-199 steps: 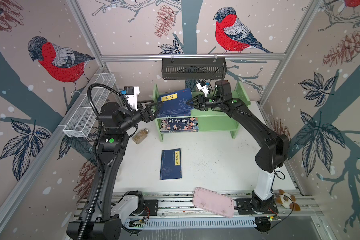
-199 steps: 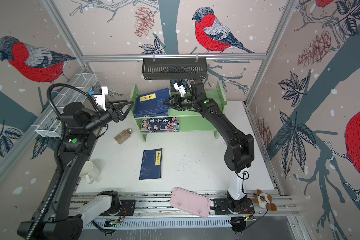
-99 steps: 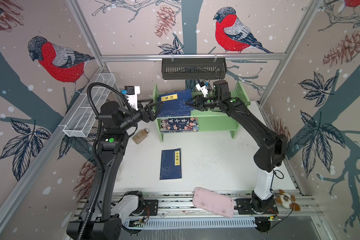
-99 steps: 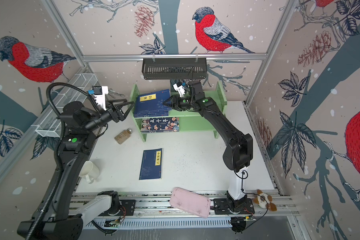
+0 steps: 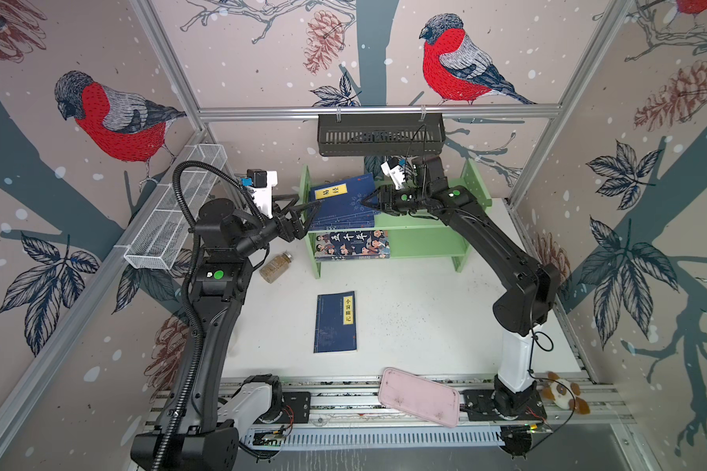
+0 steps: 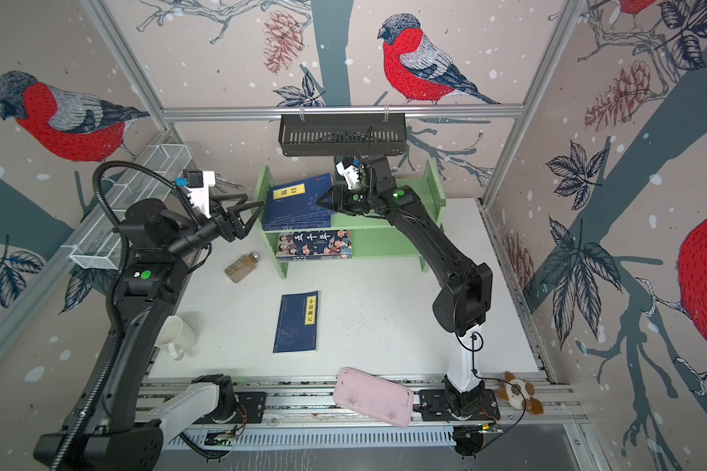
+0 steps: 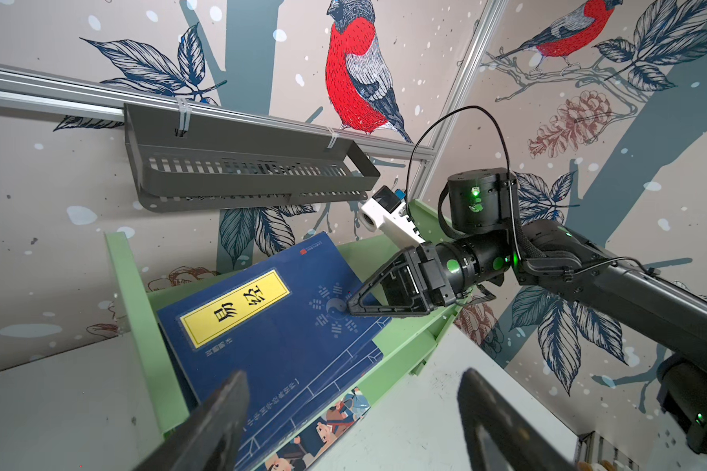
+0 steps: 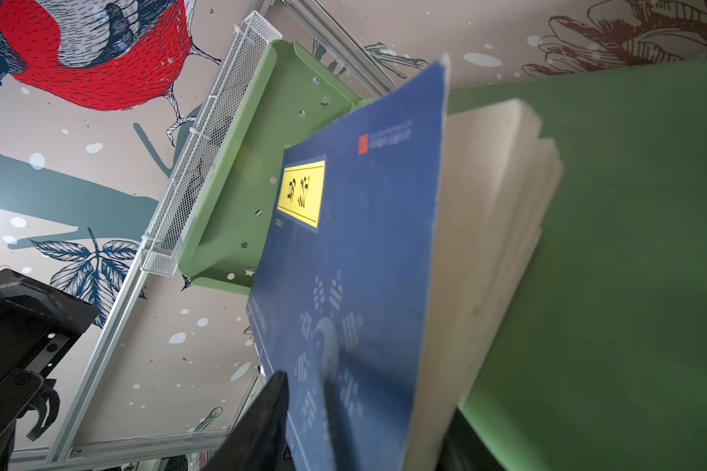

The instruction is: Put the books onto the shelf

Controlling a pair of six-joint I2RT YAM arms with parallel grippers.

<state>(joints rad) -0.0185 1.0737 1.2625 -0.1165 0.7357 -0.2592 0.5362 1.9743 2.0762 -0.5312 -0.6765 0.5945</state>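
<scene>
Both grippers have stayed almost still at the shelf point(image 5: 425, 226). The left gripper point(image 5: 307, 202), jaws wide and empty, hovers just beside the tilted blue book point(image 5: 343, 195) on the top tier. The right gripper point(image 5: 368, 202) straddles its far edge; whether it pinches, I cannot tell. Lower it flat onto the stack point(image 5: 339, 222) before backing out. One last book point(image 5: 335, 322) lies on the table point(image 5: 425, 326).

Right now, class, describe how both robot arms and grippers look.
The left arm and right arm are black with white base links and green dot stickers. The left gripper and right gripper have black triangular fingers and white wrist cameras; a ribbed hose runs along the left arm.
</scene>
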